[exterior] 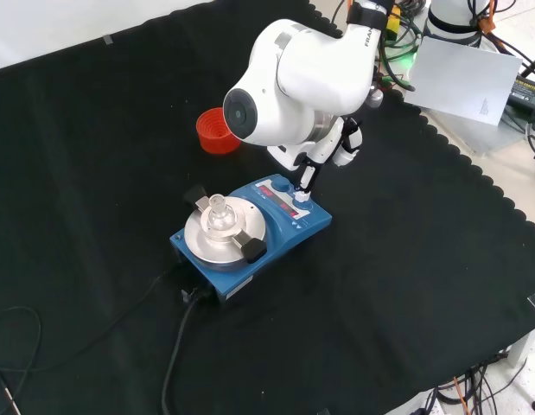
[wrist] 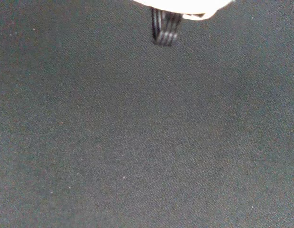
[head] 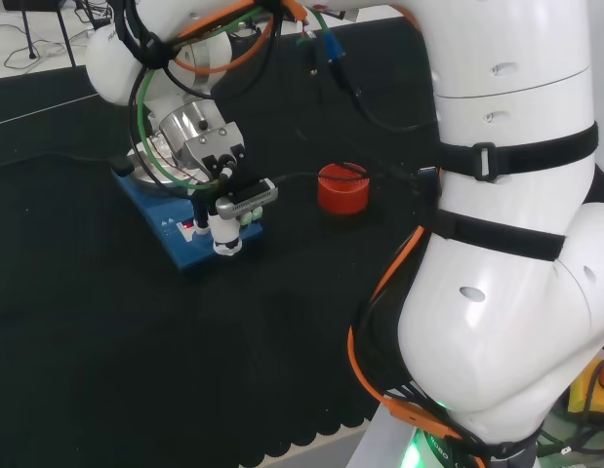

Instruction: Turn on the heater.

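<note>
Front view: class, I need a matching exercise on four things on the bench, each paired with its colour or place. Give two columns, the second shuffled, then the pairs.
Things
1. heater
2. red ring
3. glass piece
4. cable

Descriptions
A. runs from the near end of the heater toward the view's bottom
B. stands on the round metal plate
C. blue box with a control strip, where a finger of the hand points down
D. stands on the cloth beyond the heater, apart from it

Pairs: 1-C, 2-D, 3-B, 4-A
</note>
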